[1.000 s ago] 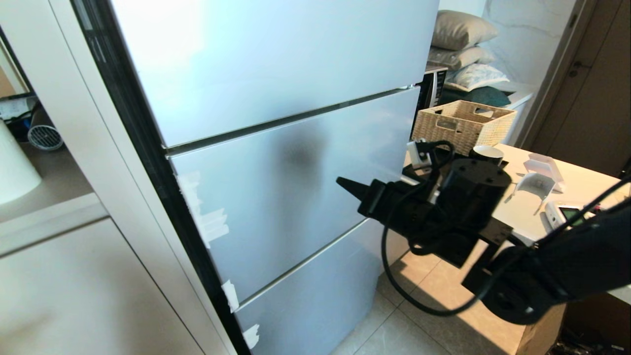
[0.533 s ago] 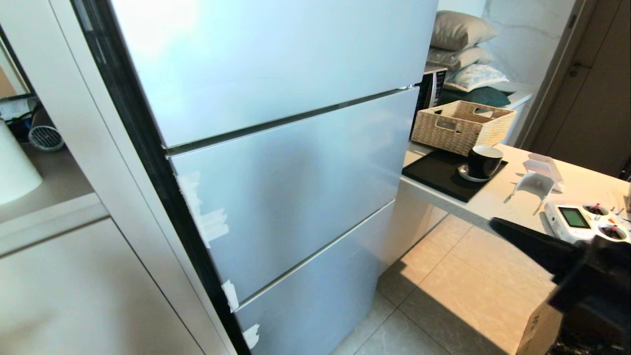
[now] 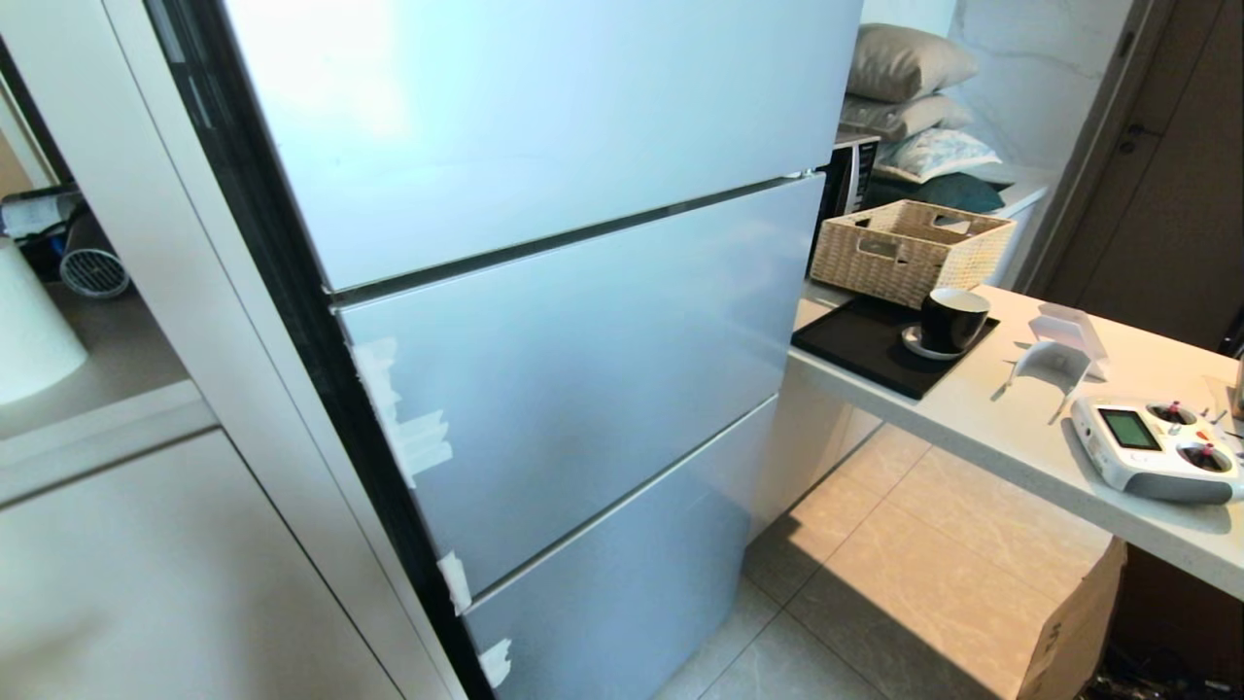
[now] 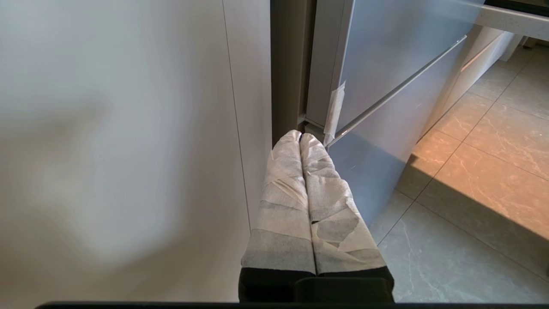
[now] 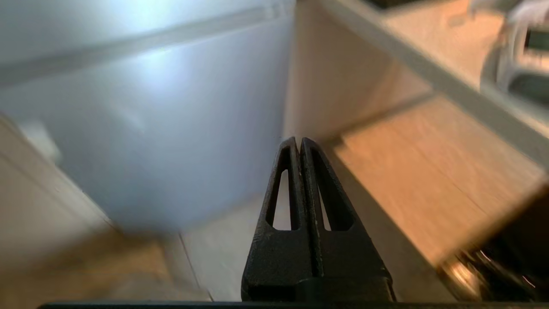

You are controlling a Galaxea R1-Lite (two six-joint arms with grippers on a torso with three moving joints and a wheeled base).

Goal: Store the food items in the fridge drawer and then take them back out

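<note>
The fridge [image 3: 583, 321] stands closed, its grey fronts flush, so the fridge drawer is hidden inside. No food items show in any view. My right gripper [image 5: 299, 141] is shut on nothing, low down and pointing at the fridge's bottom front and the floor. The left gripper [image 4: 300, 136], its fingers wrapped in white tape, is shut and empty, parked by the fridge's lower left corner [image 4: 332, 128]. Neither arm appears in the head view.
To the right a counter [image 3: 1020, 437] carries a wicker basket [image 3: 914, 248], a black cup [image 3: 952, 319] on a dark mat, and a white remote controller [image 3: 1152, 447]. A cardboard box [image 3: 1074, 632] sits under it. White cabinets [image 3: 146, 544] flank the fridge's left.
My right arm drew back from in front of the middle fridge front, swung down to the right and left the head view. The fridge stays closed.
</note>
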